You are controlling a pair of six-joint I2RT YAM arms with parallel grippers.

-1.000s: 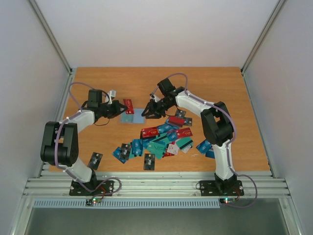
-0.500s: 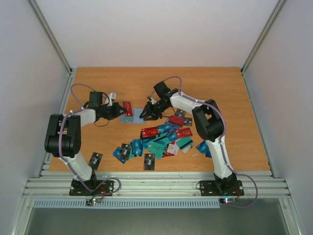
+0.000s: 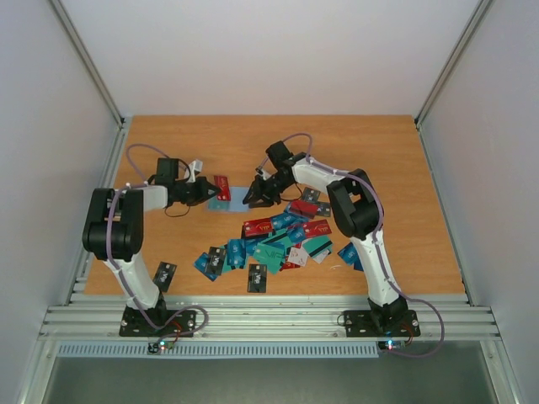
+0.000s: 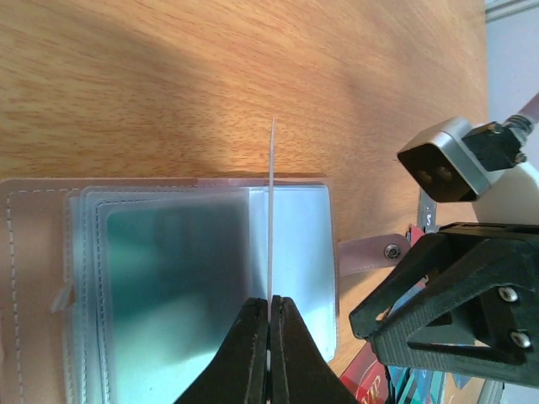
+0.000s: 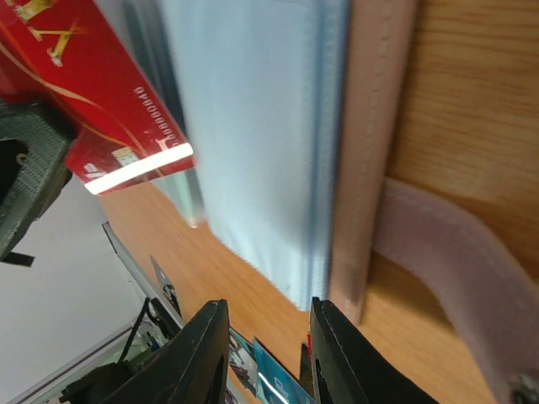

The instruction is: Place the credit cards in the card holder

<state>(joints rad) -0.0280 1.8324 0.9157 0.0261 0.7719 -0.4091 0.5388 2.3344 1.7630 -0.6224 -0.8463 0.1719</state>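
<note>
The card holder lies open on the table, its pale blue pockets facing up and its pinkish-tan cover and strap on the side toward the right arm. My left gripper is shut on a red credit card, which is edge-on in the left wrist view and stands upright over the pockets. That red card also shows in the right wrist view. My right gripper is open at the holder's near edge, with a corner of the blue pocket just above its fingertips. More credit cards lie in a loose pile.
The pile of cards spreads in front of the right arm's elbow. Two dark cards lie apart near the table's front edge. In the left wrist view the right gripper sits close beside the holder's strap.
The left arm's elbow has swung in, with the red card staying over the holder. The right gripper has shifted slightly left toward the holder's edge, and its jaws have narrowed a little.
</note>
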